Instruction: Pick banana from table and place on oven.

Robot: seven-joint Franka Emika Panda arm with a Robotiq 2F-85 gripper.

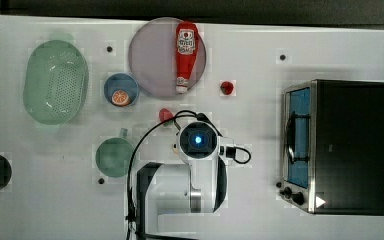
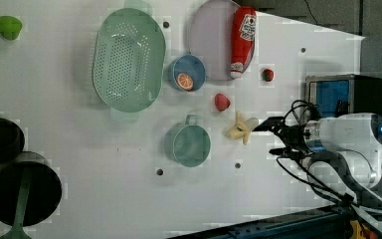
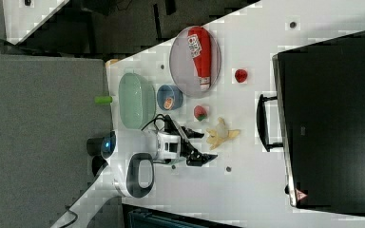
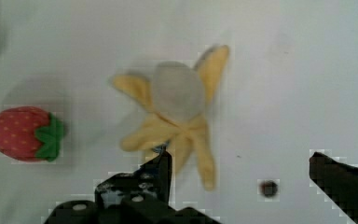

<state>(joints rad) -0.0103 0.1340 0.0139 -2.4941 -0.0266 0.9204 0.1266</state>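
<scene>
Object: small pale yellow-cream peeled toy banana, peel strips splayed, mid-table.
Handling: probably light, soft, plush-like.
Hold: across the rounded core.
Gripper: jaws wide, empty.

in the top view the arm hides most of the banana.

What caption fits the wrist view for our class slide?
Open gripper above the peeled banana on the white table, a strawberry lying beside it.
</scene>
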